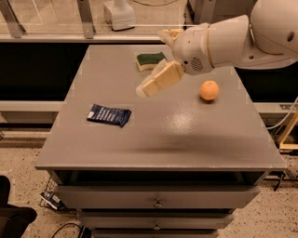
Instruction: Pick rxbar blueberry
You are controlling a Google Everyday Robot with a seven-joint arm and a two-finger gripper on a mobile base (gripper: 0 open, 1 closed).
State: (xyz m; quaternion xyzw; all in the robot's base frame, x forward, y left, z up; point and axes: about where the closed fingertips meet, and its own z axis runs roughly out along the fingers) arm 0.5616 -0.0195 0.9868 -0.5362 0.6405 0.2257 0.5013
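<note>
The rxbar blueberry (109, 115) is a flat dark navy wrapper with white print, lying on the left part of the grey table top (167, 139). My gripper (152, 62) hangs above the middle back of the table, up and to the right of the bar and well apart from it. Its cream fingers (159, 80) are spread open and hold nothing. The white arm reaches in from the upper right.
A green-and-yellow sponge (150, 60) lies at the back of the table, partly behind my fingers. An orange (209, 90) sits on the right side. A white device (119, 14) stands beyond the back rail. Drawers are below the table's front edge.
</note>
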